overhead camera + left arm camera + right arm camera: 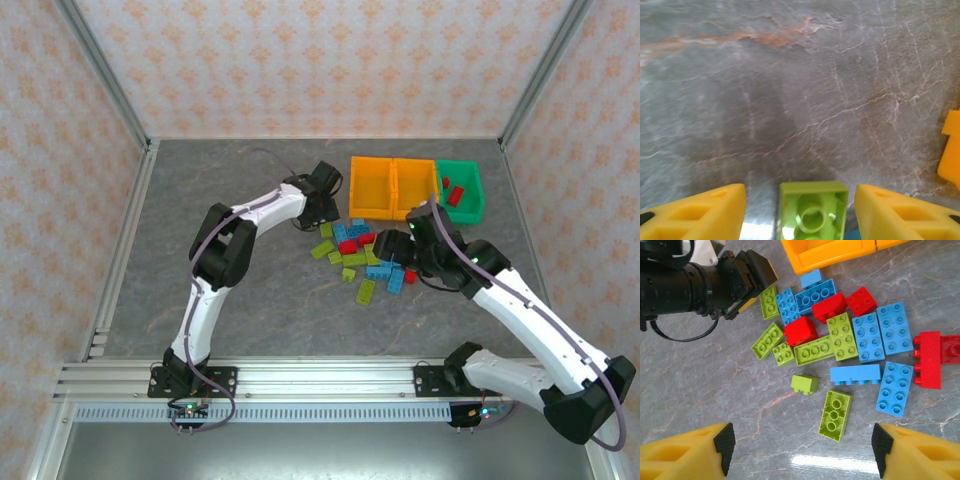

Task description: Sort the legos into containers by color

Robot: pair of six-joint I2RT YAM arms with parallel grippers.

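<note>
The legos (360, 255) lie in a loose pile on the grey table, in front of the containers: two orange bins (372, 187) (414, 187) and a green bin (468, 190) that holds red bricks (455, 194). My left gripper (322, 200) is at the pile's far left corner. It is open (800, 200), with a lime brick (812, 210) showing its hollow underside between the yellow fingers (705, 210), a gap on each side. My right gripper (802, 450) hangs open above the pile's near side, over an upside-down lime brick (835, 415) and a small lime brick (805, 384).
Blue bricks (882, 335), red bricks (927, 360) and lime bricks (815, 350) lie mixed together. The left arm's wrist (700, 282) reaches in at the upper left of the right wrist view. An orange bin corner (952, 155) stands close to the left gripper's right. Bare table lies left of the pile.
</note>
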